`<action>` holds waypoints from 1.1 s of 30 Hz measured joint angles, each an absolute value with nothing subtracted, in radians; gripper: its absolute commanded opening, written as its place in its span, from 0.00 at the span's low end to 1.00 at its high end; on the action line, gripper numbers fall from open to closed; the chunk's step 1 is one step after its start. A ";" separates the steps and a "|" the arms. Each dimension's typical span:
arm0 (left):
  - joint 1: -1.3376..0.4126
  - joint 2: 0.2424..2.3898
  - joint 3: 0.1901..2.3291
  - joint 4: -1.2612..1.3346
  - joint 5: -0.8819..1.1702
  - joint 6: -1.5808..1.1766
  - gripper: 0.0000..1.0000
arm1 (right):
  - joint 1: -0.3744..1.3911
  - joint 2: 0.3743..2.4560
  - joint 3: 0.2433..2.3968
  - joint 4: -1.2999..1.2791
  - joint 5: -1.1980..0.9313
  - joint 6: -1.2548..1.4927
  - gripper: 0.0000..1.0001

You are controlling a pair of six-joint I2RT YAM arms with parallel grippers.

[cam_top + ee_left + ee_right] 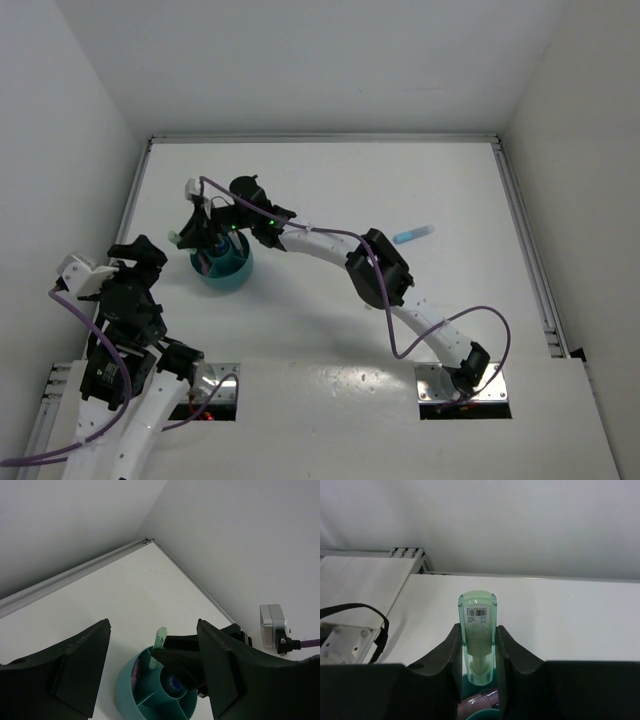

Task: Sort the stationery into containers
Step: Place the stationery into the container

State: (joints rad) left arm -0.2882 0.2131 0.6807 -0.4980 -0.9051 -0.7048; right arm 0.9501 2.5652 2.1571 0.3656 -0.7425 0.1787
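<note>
My right gripper [478, 629] is shut on a stubby pastel green marker [477, 607] and holds it upright over the round teal cup [469, 686]. The marker's lower end [159, 647] dips into one of the cup's outer compartments. The cup [228, 272] is divided inside; a pink marker [135, 672] lies in one compartment and something blue [175, 682] sits in the middle one. My left gripper [152, 625] stands open just left of the cup [125, 695], holding nothing. A blue-capped clear tube [413, 234] lies on the table to the right.
The right arm [375, 265] stretches across the middle of the table. White walls enclose the table, with a metal rail [320, 138] along the far edge and another down the right side [530, 260]. The left wall stands close to the cup.
</note>
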 measured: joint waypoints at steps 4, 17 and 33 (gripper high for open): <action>-0.288 0.213 0.681 -0.496 -0.902 -0.699 0.75 | 0.951 2.565 2.157 0.354 -0.754 0.118 0.00; -0.288 0.213 0.681 -0.485 -0.893 -0.693 0.75 | 0.958 2.555 2.163 0.196 -0.817 -0.174 0.00; -0.288 0.213 0.681 -0.485 -0.887 -0.693 0.75 | 0.958 2.529 2.164 0.073 -0.862 -0.307 0.02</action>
